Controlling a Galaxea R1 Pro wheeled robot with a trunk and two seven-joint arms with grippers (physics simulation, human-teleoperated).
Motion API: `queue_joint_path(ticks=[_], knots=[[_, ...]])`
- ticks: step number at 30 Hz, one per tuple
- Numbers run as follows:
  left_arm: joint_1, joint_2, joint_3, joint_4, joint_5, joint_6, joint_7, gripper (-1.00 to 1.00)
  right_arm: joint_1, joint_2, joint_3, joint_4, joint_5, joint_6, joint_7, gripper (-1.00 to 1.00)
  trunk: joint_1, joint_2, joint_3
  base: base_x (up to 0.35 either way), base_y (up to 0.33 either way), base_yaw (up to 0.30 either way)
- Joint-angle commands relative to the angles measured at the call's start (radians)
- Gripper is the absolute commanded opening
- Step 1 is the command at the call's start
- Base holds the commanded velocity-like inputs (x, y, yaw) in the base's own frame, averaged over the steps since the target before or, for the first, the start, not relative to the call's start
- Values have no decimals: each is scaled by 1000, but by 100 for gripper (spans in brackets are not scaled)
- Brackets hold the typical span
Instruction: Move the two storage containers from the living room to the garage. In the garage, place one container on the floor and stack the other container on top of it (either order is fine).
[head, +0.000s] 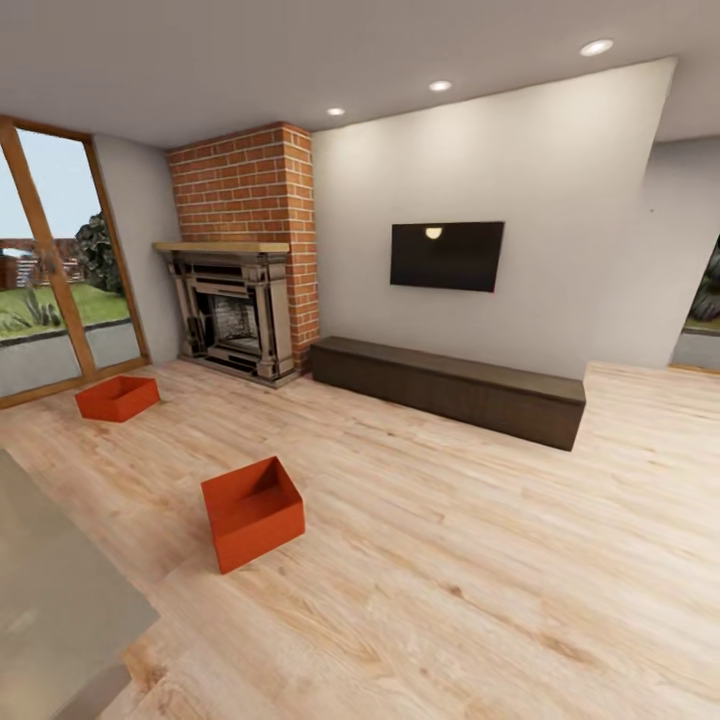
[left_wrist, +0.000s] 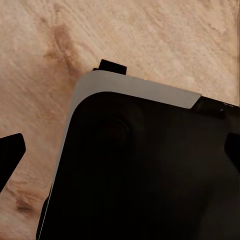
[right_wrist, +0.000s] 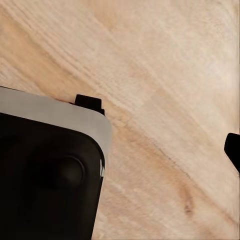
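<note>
Nearest bin (head: 252, 511) sits on wood floor (head: 480, 580); robot should roll closer, squaring up first. Jaw state: open.

Two storage containers sit on the wood floor (head: 480, 600), well apart. The near container (head: 253, 512) lies left of centre, in open floor. The far container (head: 117, 397) lies further back and left, just before the glass door (head: 50, 270). Fireplace (head: 235, 315) stands against the back wall, right of the door. Low bench (head: 450, 388) runs along the wall right of the fireplace, TV (head: 446, 256) mounted above it. A counter edge (head: 60, 600) at near left.
</note>
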Motion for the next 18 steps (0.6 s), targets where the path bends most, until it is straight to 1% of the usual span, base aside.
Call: queue_joint_path(ticks=[1,11,14,18], knots=[[0,0,0,-1,6,3,1,100,-1,0,7,2,-11,-5,-1,100,1,0,-1,325,0,233],[0,0,0,-3,6,5,1,100,-1,0,5,2,-12,-5,-1,100,1,0,-1,325,0,261],[0,0,0,-4,6,6,1,100,-1,0,5,2,-11,-5,-1,100,1,0,-1,325,0,99],[0,0,0,-4,6,6,1,100,-1,-2,10,2,-8,-5,-1,100,1,0,-1,325,0,22]])
